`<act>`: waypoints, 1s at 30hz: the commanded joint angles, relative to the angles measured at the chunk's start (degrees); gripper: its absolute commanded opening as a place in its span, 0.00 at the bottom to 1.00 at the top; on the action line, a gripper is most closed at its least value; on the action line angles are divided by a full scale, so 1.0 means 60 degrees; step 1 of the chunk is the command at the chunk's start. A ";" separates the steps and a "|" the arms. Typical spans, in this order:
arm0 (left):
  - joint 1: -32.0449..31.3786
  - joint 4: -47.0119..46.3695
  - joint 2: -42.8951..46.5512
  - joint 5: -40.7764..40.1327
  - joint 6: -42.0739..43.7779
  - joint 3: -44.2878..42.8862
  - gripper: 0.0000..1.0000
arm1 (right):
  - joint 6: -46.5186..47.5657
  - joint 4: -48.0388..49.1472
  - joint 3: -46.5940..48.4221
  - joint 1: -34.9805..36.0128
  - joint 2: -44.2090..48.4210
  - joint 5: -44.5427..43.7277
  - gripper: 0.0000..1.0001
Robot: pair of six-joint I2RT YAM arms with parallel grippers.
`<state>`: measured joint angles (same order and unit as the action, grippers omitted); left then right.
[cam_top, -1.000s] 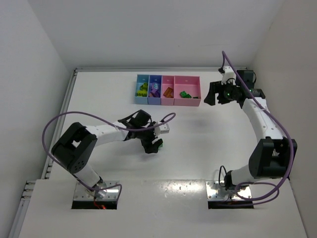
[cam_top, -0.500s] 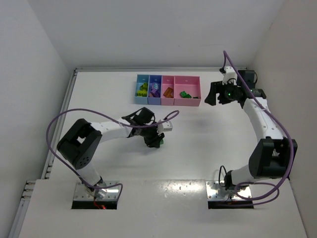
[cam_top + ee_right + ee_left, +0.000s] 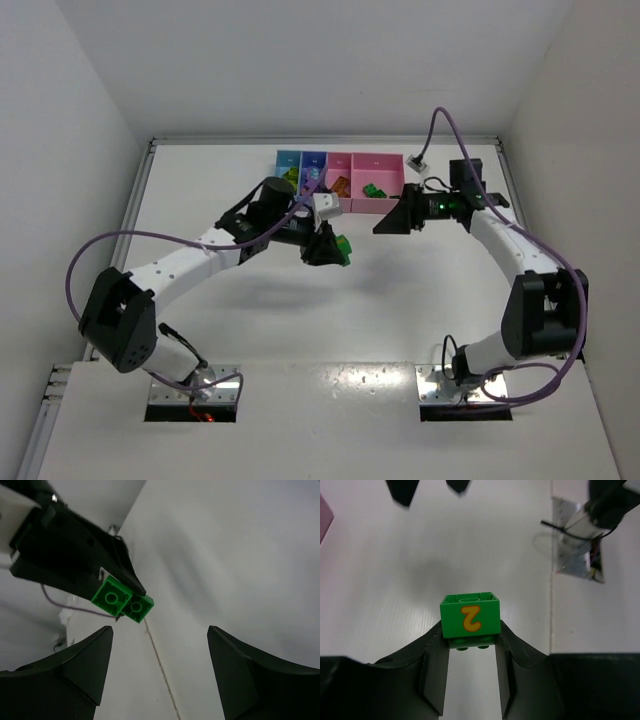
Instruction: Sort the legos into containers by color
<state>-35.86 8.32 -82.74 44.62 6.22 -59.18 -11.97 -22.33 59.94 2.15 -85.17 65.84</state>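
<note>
My left gripper (image 3: 333, 247) is shut on a green lego (image 3: 343, 247) and holds it in the air in front of the containers (image 3: 392, 205). In the left wrist view the green lego (image 3: 470, 615) bears an orange "2" and sits between my fingertips (image 3: 471, 630). My right gripper (image 3: 385, 224) is open and empty, just right of the held brick and pointing at it. In the right wrist view (image 3: 160, 630) the green lego (image 3: 122, 600) shows up left of the wide-open jaws, apart from them. Several legos lie in the bins.
The row of four bins stands at the back: light blue (image 3: 279, 188), blue-purple (image 3: 313, 203), narrow pink (image 3: 339, 206), wide pink. White walls close the table on left, back and right. Purple cables loop over both arms.
My left arm has swung up and toward the bins, carrying the green lego off the table. My right gripper has moved left and down toward it.
</note>
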 commanded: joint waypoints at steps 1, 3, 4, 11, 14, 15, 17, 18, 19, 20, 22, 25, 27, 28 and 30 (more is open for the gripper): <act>0.0175 -0.0610 0.0036 0.1861 -0.1225 -0.0623 0.15 | 0.0495 0.0471 0.0613 0.0605 0.0015 0.1638 0.76; 0.0263 -0.0610 -0.0140 0.2288 -0.1663 -0.0888 0.15 | 0.0894 0.0104 0.0863 0.0827 0.0015 0.1638 0.76; 0.0365 -0.0610 -0.0329 0.2594 -0.1782 -0.1121 0.15 | 0.1128 -0.0071 0.1125 0.0915 0.0015 0.1638 0.76; 0.0454 -0.0610 -0.0944 0.3431 -0.2310 -0.1739 0.15 | 0.2825 -0.1447 0.1786 0.1529 -0.0073 0.1508 0.76; 0.0454 -0.0712 -0.1122 0.3637 -0.2487 -0.2046 0.15 | 0.3471 -0.1844 0.1889 0.1779 0.0015 0.1389 0.76; 0.0454 -0.0712 -0.1209 0.3724 -0.2487 -0.2148 0.15 | 0.3604 -0.2063 0.1976 0.1780 0.0015 0.1288 0.76; 0.0454 -0.0712 -0.1298 0.3725 -0.2487 -0.2237 0.15 | 0.3839 -0.2269 0.1977 0.1955 0.0015 0.1171 0.76; 0.0454 -0.0712 -0.1298 0.3725 -0.2487 -0.2338 0.15 | 0.3971 -0.2372 0.1977 0.1956 0.0015 0.1170 0.76; 0.0454 -0.0712 -0.1399 0.3725 -0.2487 -0.2339 0.15 | 0.3972 -0.2373 0.1977 0.2043 0.0015 0.1083 0.76; 0.0541 -0.0712 -0.1401 0.3725 -0.2487 -0.2426 0.15 | 0.3972 -0.2373 0.1977 0.2044 0.0015 0.1082 0.76; 0.0541 -0.0712 -0.1503 0.3725 -0.2487 -0.2427 0.15 | 0.4060 -0.2373 0.1977 0.2131 0.0015 0.1082 0.76; 0.0541 -0.0712 -0.1503 0.3725 -0.2487 -0.2427 0.15 | 0.4192 -0.2475 0.2065 0.2249 0.0102 0.0979 0.75; 0.0541 -0.0712 -0.1503 0.3725 -0.2487 -0.2427 0.15 | 0.4192 -0.2475 0.2065 0.2336 0.0102 0.0892 0.71; 0.0541 -0.0712 -0.1503 0.3725 -0.2487 -0.2427 0.15 | 0.4192 -0.2388 0.2065 0.2336 0.0102 0.0891 0.69; 0.0541 -0.0712 -0.1503 0.3725 -0.2487 -0.2427 0.15 | 0.4076 -0.2300 0.2168 0.2424 0.0000 0.0891 0.68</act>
<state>-33.26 5.91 -91.53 64.97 -8.49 -71.64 10.52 -37.80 69.97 15.79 -85.30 70.46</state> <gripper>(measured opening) 0.417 0.682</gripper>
